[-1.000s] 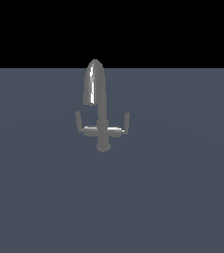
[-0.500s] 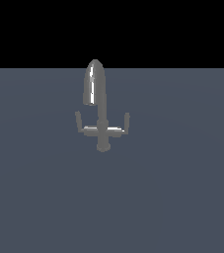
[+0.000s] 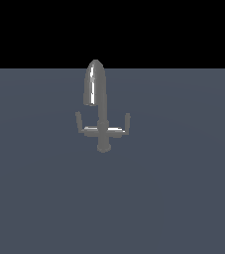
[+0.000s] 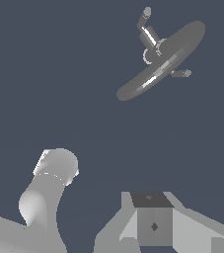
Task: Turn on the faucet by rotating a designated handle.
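A: Since no arm shows in the exterior view, we judge that we are at the approach, with nothing touched yet. The faucet (image 3: 102,111) stands alone on the grey surface (image 3: 183,198), its spout mouth leaning toward the exterior view's left, so the handle (image 3: 78,121) we want is the short upturned lever at that end of the crossbar (image 3: 103,131).

B: And in the wrist view?

A: There we look down on the faucet, well apart from the gripper (image 4: 154,225). Only its body shows at the frame's edge; we cannot tell whether the fingers are spread or closed.

B: The next move?

A: We think we must travel to that lever and push it round the stem.

B: Any containers?

A: We see none.
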Tool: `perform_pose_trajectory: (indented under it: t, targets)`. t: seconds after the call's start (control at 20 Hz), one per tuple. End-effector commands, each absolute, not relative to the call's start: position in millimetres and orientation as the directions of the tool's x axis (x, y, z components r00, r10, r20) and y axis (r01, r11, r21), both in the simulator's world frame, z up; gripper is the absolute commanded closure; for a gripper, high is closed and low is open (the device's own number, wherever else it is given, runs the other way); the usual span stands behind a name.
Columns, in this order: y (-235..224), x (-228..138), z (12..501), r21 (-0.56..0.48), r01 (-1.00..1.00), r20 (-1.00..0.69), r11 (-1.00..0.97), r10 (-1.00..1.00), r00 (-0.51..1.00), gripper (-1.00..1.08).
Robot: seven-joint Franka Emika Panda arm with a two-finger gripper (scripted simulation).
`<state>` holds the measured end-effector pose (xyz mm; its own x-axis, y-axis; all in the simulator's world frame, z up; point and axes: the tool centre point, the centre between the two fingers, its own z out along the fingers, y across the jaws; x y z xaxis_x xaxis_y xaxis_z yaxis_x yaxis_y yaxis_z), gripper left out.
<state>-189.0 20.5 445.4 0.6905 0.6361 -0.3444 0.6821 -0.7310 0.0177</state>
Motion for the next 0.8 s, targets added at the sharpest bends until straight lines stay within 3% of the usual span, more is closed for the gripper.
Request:
perform_pose_trajectory:
  t: [0.0, 0.75]
  targets:
    - [20, -181, 442, 0.004, 0.736, -0.382, -0.677, 0.679, 0.627, 1.08]
    - [20, -133, 415, -0.176, 0.931, -0.552, -0.32, 0.815, 0.176, 1.08]
